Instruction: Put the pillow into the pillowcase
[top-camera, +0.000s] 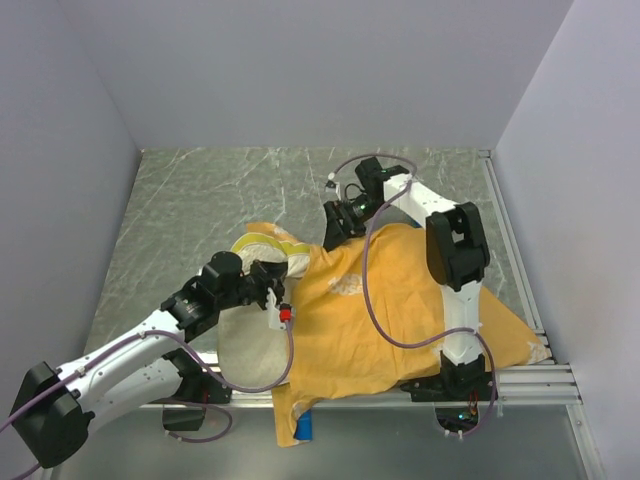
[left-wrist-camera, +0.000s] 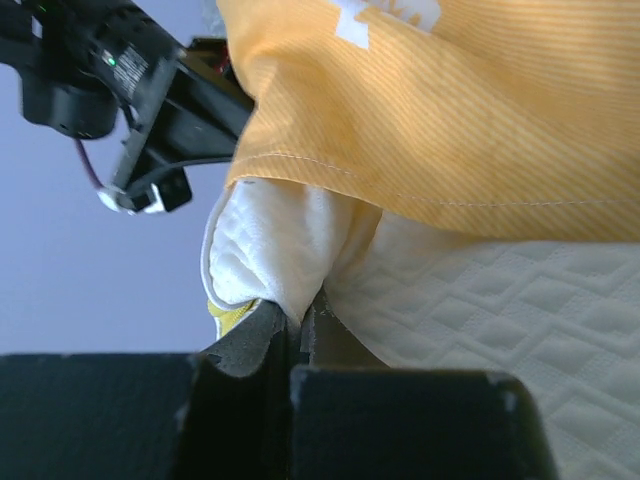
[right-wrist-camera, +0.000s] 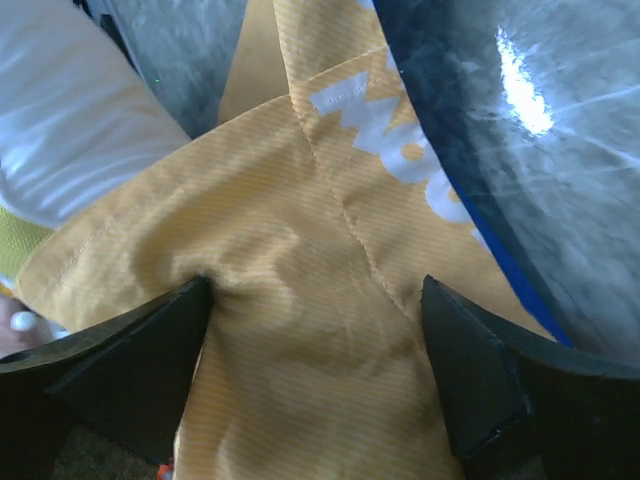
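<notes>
The pillowcase (top-camera: 380, 310) lies orange-yellow side up across the middle and right of the table, with a blue bit (top-camera: 305, 428) showing at the near edge. The cream quilted pillow (top-camera: 250, 345) lies at its left, its far corner with the yellow-green band (top-camera: 268, 243) by the case's edge. My left gripper (top-camera: 272, 285) is shut on a fold of the pillow (left-wrist-camera: 270, 250) beside the case's hem (left-wrist-camera: 420, 190). My right gripper (top-camera: 333, 228) is open over the case's far left corner. Its fingers (right-wrist-camera: 180, 320) stand wide apart with orange cloth (right-wrist-camera: 310, 300) bunched between them.
The dark marbled tabletop (top-camera: 220, 200) extends behind and left of the cloth. Grey walls close in the left, back and right. Aluminium rails (top-camera: 540, 380) run along the near right edge. The right arm's purple cable (top-camera: 375, 300) hangs over the pillowcase.
</notes>
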